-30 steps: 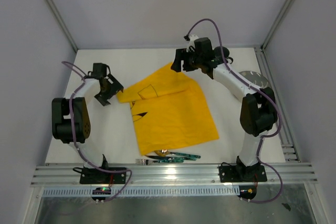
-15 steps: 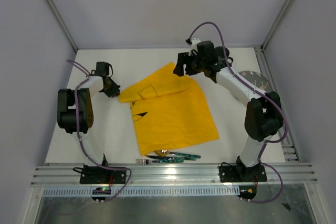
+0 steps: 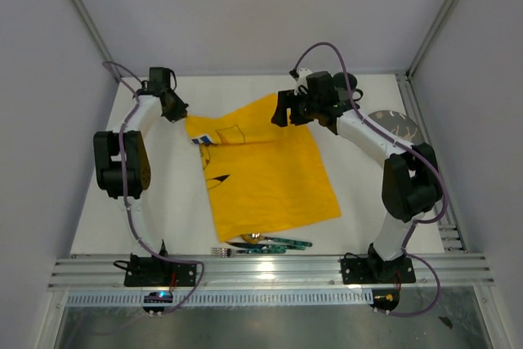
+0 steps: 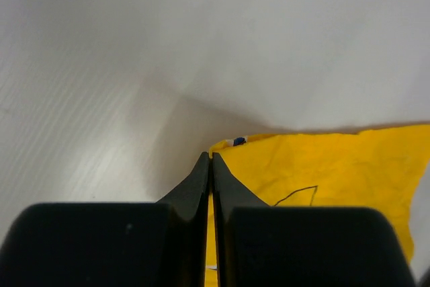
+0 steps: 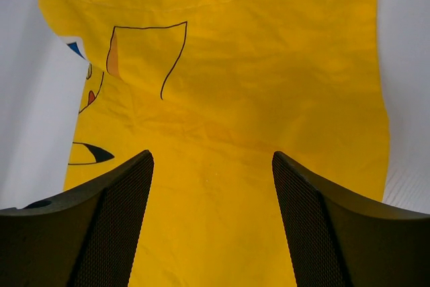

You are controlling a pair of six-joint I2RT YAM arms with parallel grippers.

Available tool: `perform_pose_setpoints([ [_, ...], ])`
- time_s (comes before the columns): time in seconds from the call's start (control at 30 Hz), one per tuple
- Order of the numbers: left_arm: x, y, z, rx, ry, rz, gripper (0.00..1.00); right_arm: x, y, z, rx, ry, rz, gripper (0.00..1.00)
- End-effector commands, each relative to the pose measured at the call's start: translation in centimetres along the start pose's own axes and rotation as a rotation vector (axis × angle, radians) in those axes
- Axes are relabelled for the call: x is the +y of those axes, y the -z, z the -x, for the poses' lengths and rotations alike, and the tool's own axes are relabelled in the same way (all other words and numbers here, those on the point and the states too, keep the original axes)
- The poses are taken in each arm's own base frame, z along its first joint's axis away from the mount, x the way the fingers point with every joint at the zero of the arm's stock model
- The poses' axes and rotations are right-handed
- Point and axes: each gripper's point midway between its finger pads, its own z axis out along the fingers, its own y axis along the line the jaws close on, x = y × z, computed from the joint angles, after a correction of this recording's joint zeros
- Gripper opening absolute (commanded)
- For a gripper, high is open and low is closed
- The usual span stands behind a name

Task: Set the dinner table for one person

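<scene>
Now the flat white dinner table lies under both grippers, with a soft, wrinkly yellow cloth on it. The left gripper pinches the cloth's corner, fingers pressed together; the right gripper hangs over the cloth, fingers wide apart. A plate hides partly behind the right arm.

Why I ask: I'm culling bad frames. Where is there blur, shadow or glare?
Left wrist view: the left gripper looms dark and featureless; a grey shadow falls on the dinner table beside the yellow cloth. Right wrist view: the cloth's print is sharp, evenly lit. Top external view: a bright glint on the cutlery.
</scene>
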Motion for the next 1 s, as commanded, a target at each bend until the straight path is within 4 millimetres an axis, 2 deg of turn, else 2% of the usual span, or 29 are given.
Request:
perform_pose_setpoints([
  [0.0,-2.9,1.1,2.3,-0.051,-0.045,-0.040,0.00,1.1,1.8,2.3,-0.086,0.039,0.018,0.75],
  [0.23,-5.9,0.6,5.4,-0.089,-0.045,-0.091,0.00,0.7,1.9,1.2,-0.070,0.038,0.004,0.76],
  [0.27,-6.6,0.0,6.1,-0.099,-0.045,-0.103,0.00,0.6,2.0,1.2,-0.068,0.038,0.001,0.76],
  [0.4,-7.5,-2.2,6.8,-0.077,-0.075,-0.094,0.00,0.5,2.5,1.1,-0.062,0.055,-0.013,0.76],
  [0.43,-7.8,-2.7,6.5,-0.055,-0.082,-0.111,0.04,0.5,2.8,1.1,-0.063,0.055,-0.016,0.76],
  [0.47,-8.7,-2.6,7.2,-0.064,-0.085,-0.133,0.30,0.5,3.0,1.2,-0.066,0.058,-0.018,0.75],
  [0.5,-8.0,-4.1,6.4,-0.033,-0.096,-0.112,0.53,0.5,3.1,0.9,-0.060,0.059,-0.020,0.76],
  [0.53,-8.3,-4.2,6.5,-0.036,-0.099,-0.118,0.79,0.6,3.3,1.0,-0.064,0.060,-0.019,0.76],
  [0.63,-7.6,-5.1,5.6,0.000,-0.112,-0.099,0.95,0.4,3.5,0.4,-0.059,0.056,-0.026,0.76],
  [0.7,-7.4,-4.8,5.1,0.015,-0.124,-0.104,0.97,0.2,3.8,-0.7,-0.051,0.045,-0.031,0.76],
  [0.83,-7.1,-2.6,4.4,0.023,-0.136,-0.116,0.97,0.2,4.0,-1.7,-0.050,0.022,-0.028,0.76],
  [0.87,-7.7,-0.6,5.1,-0.003,-0.150,-0.135,0.97,0.2,4.1,-2.0,-0.047,0.010,-0.025,0.76],
  [0.93,-7.5,0.9,4.9,-0.020,-0.179,-0.118,0.97,0.5,4.5,-2.6,-0.051,0.001,-0.017,0.76],
  [0.97,-7.7,2.9,5.1,-0.029,-0.198,-0.122,0.97,0.6,4.6,-2.8,-0.051,-0.004,-0.012,0.75],
])
